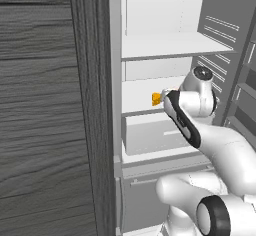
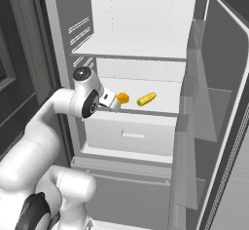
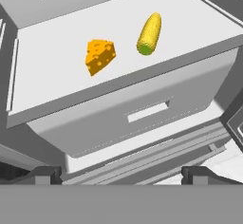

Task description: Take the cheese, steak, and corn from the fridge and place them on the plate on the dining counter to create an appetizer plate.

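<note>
From the left base view, my white arm reaches into the tall grey steel-fronted fridge point(image 1: 116, 80), whose door stands open so I can get at the white shelves; the small orange-yellow cheese wedge point(image 1: 156, 98) peeks out just beyond my hand, on the middle shelf. From the right base view, the same wedge point(image 2: 122, 97) lies just beside my fingers point(image 2: 115, 102), and the short yellow corn cob with its green end point(image 2: 146, 99) rests a little further along the shelf, apart from the cheese. In the hand view, I look down on cheese point(image 3: 99, 55) and corn point(image 3: 149, 33) above the white drawer point(image 3: 142, 114); my fingers are spread wide and empty, I judge ready to close on the cheese first. I cannot see the steak.
</note>
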